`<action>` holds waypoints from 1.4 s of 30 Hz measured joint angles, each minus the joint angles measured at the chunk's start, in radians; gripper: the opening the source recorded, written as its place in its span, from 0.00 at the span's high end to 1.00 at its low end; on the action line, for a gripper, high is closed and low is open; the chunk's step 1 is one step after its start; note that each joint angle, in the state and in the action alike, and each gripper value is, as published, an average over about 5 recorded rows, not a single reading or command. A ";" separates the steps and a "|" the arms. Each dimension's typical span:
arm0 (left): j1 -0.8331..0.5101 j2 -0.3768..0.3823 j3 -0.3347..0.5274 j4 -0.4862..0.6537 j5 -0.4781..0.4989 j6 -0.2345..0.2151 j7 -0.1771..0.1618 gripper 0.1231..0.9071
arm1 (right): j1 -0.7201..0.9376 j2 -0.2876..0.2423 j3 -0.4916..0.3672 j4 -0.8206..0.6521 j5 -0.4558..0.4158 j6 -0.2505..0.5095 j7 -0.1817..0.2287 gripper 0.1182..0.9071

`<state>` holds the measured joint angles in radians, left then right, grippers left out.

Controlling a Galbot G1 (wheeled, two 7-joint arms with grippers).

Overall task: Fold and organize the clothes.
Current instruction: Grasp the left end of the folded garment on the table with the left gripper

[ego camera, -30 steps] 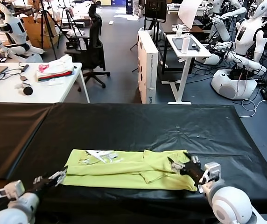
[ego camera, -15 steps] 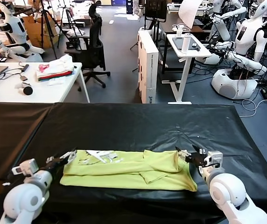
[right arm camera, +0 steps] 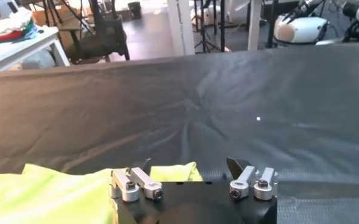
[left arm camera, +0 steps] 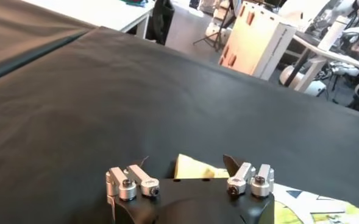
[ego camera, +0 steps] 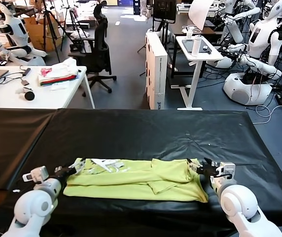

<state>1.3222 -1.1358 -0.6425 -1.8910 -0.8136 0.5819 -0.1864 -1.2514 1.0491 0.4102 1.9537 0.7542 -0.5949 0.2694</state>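
Both grippers sit low in the head view, one at each end of the shirt (ego camera: 136,178). Left gripper (ego camera: 76,165), lower left of the frame, has its fingers spread apart right at the shirt's left edge; its wrist camera shows a yellow-green corner (left arm camera: 191,168) lying between the two open fingertips, with nothing pinched. Right gripper (ego camera: 200,166), lower right, is likewise open, its fingers (right arm camera: 237,165) standing wide over the shirt's right end, where a lime edge (right arm camera: 173,172) peeks up between them.

That shirt lies folded into a long flat band across the lower middle of the frame, on the black table (ego camera: 146,133), with a bit of white print (ego camera: 104,164) showing near its left end and a folded-over flap toward its right.

Behind, upper left, a white table (ego camera: 13,96) carries a pile of pink, white and red cloth (ego camera: 57,73). An office chair (ego camera: 97,52) stands beside it.
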 joint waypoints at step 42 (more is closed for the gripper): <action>0.057 0.012 -0.044 -0.031 0.000 -0.110 0.042 0.15 | -0.104 -0.035 0.052 0.021 -0.195 0.458 -0.275 0.15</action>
<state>1.3794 -1.1240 -0.6861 -1.9218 -0.8136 0.4717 -0.1443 -1.3557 1.0143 0.4618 1.9752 0.5596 -0.1366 -0.0054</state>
